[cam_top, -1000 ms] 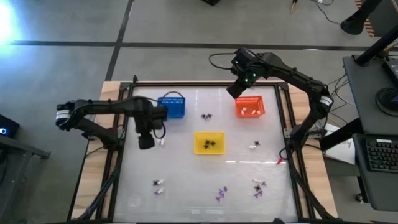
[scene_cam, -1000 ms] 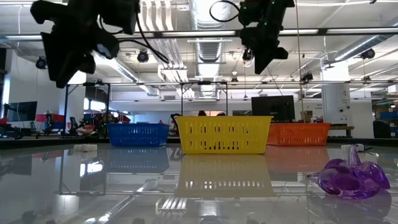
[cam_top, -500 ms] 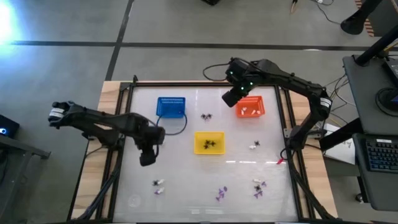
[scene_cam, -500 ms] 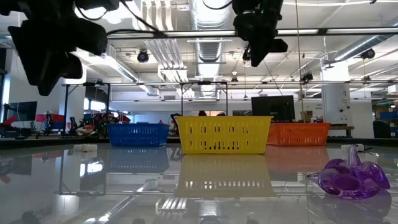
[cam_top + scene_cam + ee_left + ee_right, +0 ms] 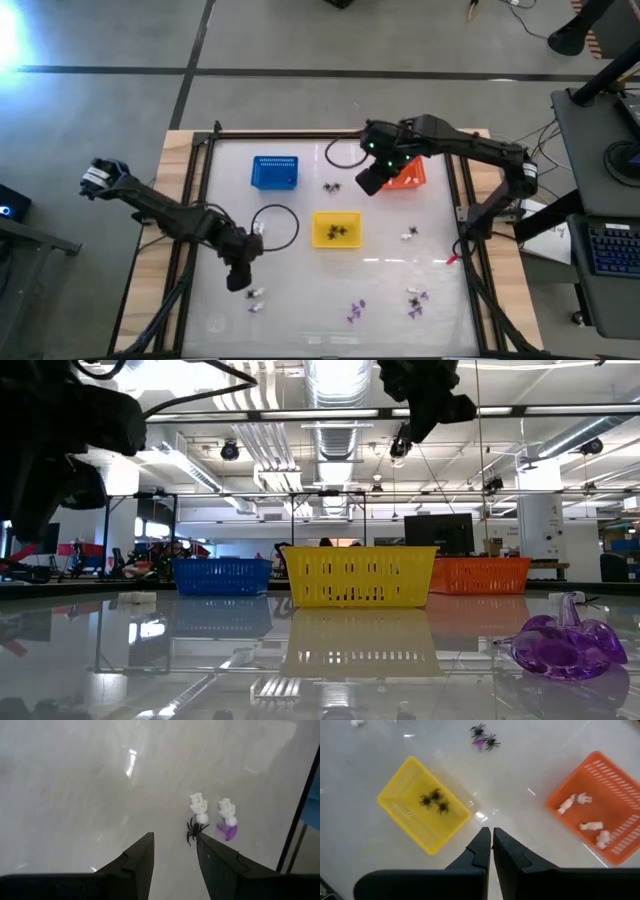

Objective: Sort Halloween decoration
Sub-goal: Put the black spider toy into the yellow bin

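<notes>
The left gripper hangs with its fingers spread apart and holding nothing, low in the left half of the overhead frame, just above a small cluster of trinkets; its wrist camera shows that cluster as a black spider, two white pieces and a purple piece lying on the glossy table. The right gripper hovers in the upper centre with its fingers pressed together and empty, between a pair of black spiders and the orange basket, which holds white pieces. The yellow basket at centre holds black spiders. The blue basket stands at upper left. More purple and white trinkets lie scattered along the lower right.
</notes>
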Robot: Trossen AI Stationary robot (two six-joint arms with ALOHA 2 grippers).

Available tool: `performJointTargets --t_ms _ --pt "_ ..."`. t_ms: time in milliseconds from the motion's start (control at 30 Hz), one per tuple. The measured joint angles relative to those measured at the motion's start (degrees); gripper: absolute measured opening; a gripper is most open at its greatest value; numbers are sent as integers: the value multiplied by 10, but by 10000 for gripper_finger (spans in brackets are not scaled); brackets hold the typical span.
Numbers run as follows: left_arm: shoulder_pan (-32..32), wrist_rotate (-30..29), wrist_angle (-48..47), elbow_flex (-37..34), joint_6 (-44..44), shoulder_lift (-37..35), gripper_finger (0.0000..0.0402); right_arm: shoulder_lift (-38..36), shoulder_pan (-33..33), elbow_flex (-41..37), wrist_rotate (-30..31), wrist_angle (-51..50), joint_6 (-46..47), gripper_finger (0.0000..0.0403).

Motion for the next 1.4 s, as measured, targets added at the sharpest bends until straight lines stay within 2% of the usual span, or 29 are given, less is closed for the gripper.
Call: performJointTargets --t_ms 200,400,633,900,1233,1400 --pt "-27 -3 59 -27 -44 2 130 -7 38 0 13 0 40 13" --pt "-69 -3 69 -25 -58 20 130 -7 65 0 14 1 58 13" --pt "-120 -29 101 -15 -56 82 130 -7 83 0 17 1 76 13" --pt "-126 -38 108 2 -42 155 130 -7 96 0 18 2 82 13" --pt "-131 -28 115 20 -61 195 129 -7 112 0 26 2 82 13" --pt "-135 -27 111 22 -68 219 113 -7 122 0 27 2 82 13"
